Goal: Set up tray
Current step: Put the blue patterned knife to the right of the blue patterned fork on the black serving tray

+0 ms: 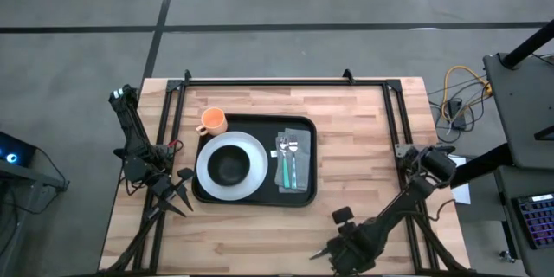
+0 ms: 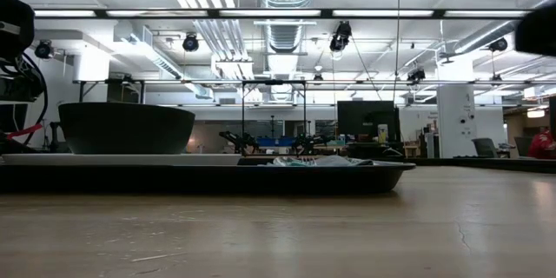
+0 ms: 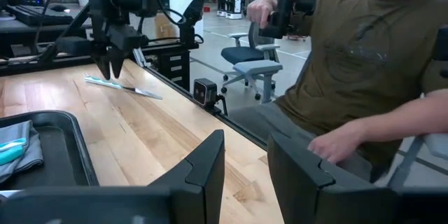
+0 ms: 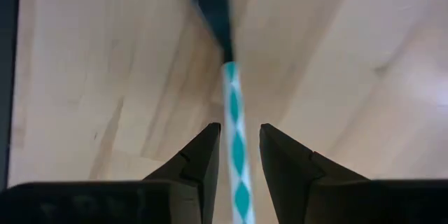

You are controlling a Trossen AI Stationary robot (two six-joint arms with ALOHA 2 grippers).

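One black tray point(image 1: 253, 192), rounded corners, low rim, mid-table from above; holds one white plate point(image 1: 209, 177), one black bowl point(image 1: 229, 166), one orange cup point(image 1: 212, 121), one grey napkin point(image 1: 293, 168) with cutlery. Low: tray's dark rim. Left wrist: left gripper point(image 3: 245, 157) parted, empty, beside tray; one person point(image 3: 357, 63) seated. Right wrist: right gripper point(image 4: 239, 150) straddles one teal-patterned utensil point(image 4: 235, 122), part open.

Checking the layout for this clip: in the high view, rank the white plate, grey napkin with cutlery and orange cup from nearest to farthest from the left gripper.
Left gripper waits off the tray's left edge.
1. Round white plate holding a black bowl, on the tray's left half.
2. Small orange cup, at the tray's far-left corner.
3. Grey napkin with metal cutlery, on the tray's right side.
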